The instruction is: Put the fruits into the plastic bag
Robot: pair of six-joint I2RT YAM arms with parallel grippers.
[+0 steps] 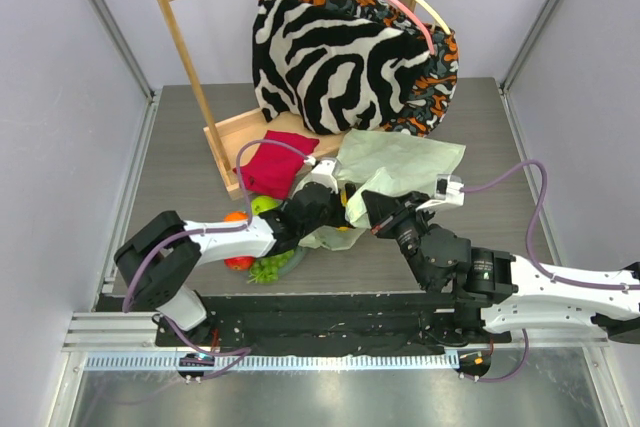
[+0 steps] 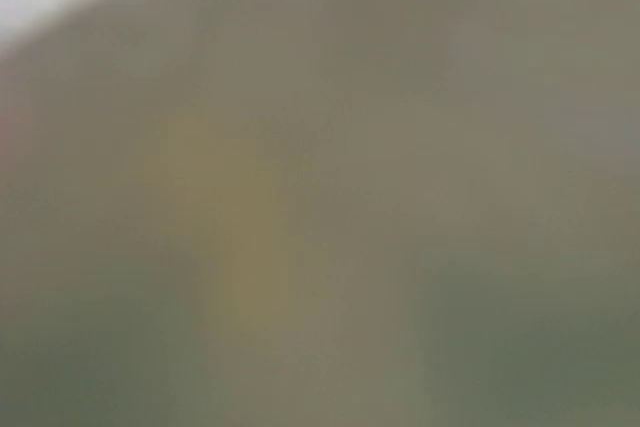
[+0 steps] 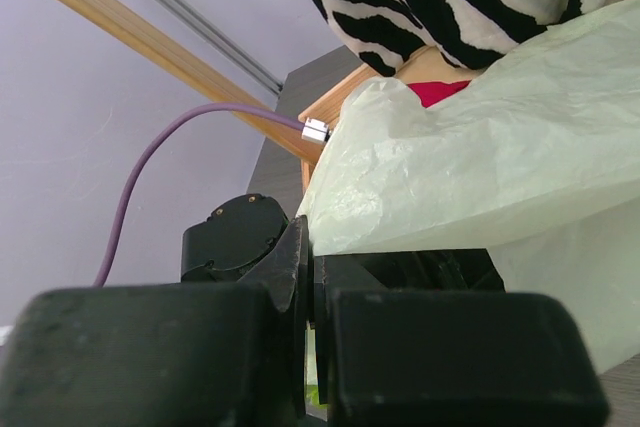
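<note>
The pale-green plastic bag (image 1: 400,162) lies mid-table with its mouth facing the near-left. My right gripper (image 1: 368,209) is shut on the bag's edge and holds it up; in the right wrist view the film (image 3: 480,147) runs into the closed jaws (image 3: 308,287). My left gripper (image 1: 325,212) reaches into the bag's mouth and its fingers are hidden by the plastic. The left wrist view is a blur of green film with a yellowish patch (image 2: 240,247). An orange (image 1: 235,217), a green fruit (image 1: 263,204), a red apple (image 1: 240,263) and green grapes (image 1: 268,268) lie beside the left arm.
A red cloth (image 1: 275,162) lies behind the fruits on the base of a wooden rack (image 1: 190,67). Zebra-striped fabric (image 1: 330,57) hangs on the rack just behind the bag. Grey walls close in both sides.
</note>
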